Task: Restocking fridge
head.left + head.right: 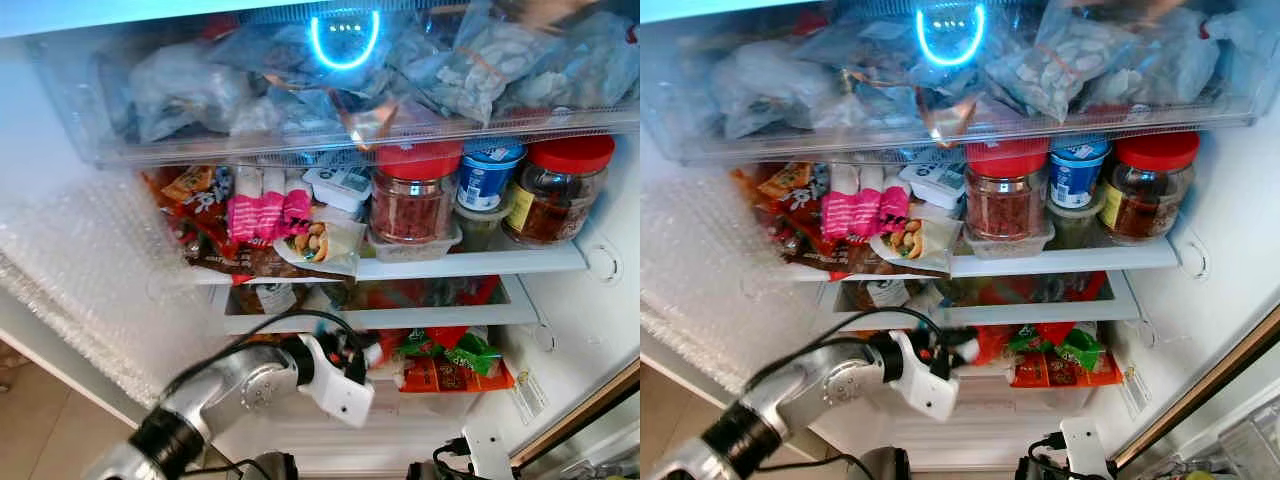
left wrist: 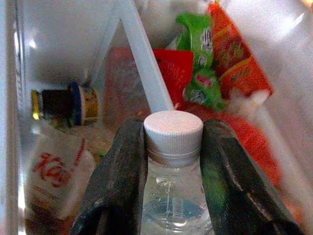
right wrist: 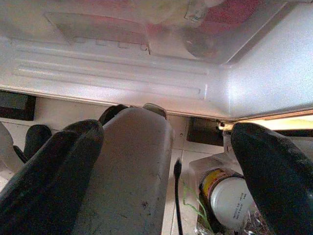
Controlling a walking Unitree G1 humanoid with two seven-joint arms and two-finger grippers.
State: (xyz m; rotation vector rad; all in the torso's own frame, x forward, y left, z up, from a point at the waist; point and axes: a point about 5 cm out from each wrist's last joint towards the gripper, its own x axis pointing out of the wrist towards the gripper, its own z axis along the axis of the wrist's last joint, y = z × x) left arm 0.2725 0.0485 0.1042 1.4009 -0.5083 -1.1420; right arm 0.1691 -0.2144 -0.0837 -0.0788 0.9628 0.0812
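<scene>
One fridge (image 1: 600,330) stood open, its shelves packed: bagged food in the top drawer (image 1: 300,150), two red-lidded jars (image 1: 413,195) on the shelf below. Left arm (image 1: 230,385) reached into the bottom compartment beside the green and orange packets (image 1: 450,362). Left gripper (image 2: 173,161) was clamped on the neck of a water bottle (image 2: 173,147), white cap up. Right gripper (image 3: 166,166) hung low in front of the fridge, fingers spread apart.
</scene>
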